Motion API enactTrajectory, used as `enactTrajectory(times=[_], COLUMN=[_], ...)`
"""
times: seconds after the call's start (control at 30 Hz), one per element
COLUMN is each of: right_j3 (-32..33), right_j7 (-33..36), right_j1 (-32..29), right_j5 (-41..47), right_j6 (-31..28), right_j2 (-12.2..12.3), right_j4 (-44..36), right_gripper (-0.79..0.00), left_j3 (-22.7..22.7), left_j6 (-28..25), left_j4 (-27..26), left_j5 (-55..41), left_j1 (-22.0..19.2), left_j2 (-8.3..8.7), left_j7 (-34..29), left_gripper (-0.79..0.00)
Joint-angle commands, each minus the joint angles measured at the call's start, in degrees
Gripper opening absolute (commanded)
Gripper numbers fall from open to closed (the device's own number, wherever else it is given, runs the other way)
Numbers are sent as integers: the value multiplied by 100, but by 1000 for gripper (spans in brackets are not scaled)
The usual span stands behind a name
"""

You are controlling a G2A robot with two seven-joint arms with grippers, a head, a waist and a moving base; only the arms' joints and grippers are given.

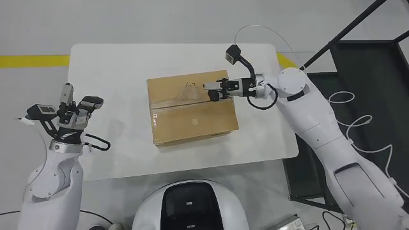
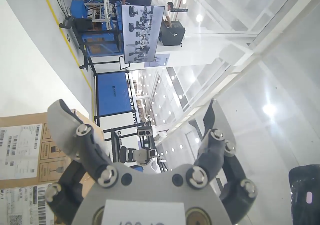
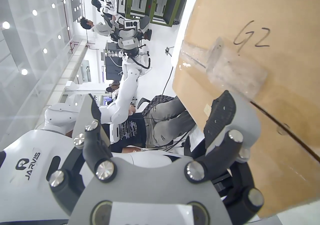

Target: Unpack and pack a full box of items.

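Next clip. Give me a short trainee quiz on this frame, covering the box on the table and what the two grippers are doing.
1. True or false: the box on the table has its flaps open.
2. Which gripper is at the box's top? A. left B. right C. both
3. Fill in: the left gripper, by the table's edge, is ___ (open or shut).
Key: 1. False; the flaps are closed, with clear tape on the seam. 2. B; the right gripper, open, is at the seam. 3. Open, holding nothing.
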Motion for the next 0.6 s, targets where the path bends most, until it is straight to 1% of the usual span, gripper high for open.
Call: enactTrajectory(times=[0.0, 0.1, 0.17, 0.23, 0.57], right_j3=[-186, -509, -709, -888, -1529], right_j7=[-62, -142, -204, -265, -317], right_j1=[145, 429, 590, 731, 1111], right_j5=[-14, -88, -91, -115, 44], right_j6=[94, 188, 232, 252, 239], right_j2=[-71, -204, -296, -383, -762], right_j4=[-54, -68, -42, 31, 481], right_gripper=[0, 0, 0, 0, 0], left_j3=[0, 0, -65, -144, -927], left_j6=[0, 0, 26, 88, -121], left_j4=[0, 0, -16, 1, 370], left_j5=[0, 0, 117, -12, -458], left_j1=[0, 0, 12, 56, 338], left_j2=[0, 0, 0, -1, 17], left_j7=[0, 0, 158, 221, 499], left_gripper=[0, 0, 0, 0, 0])
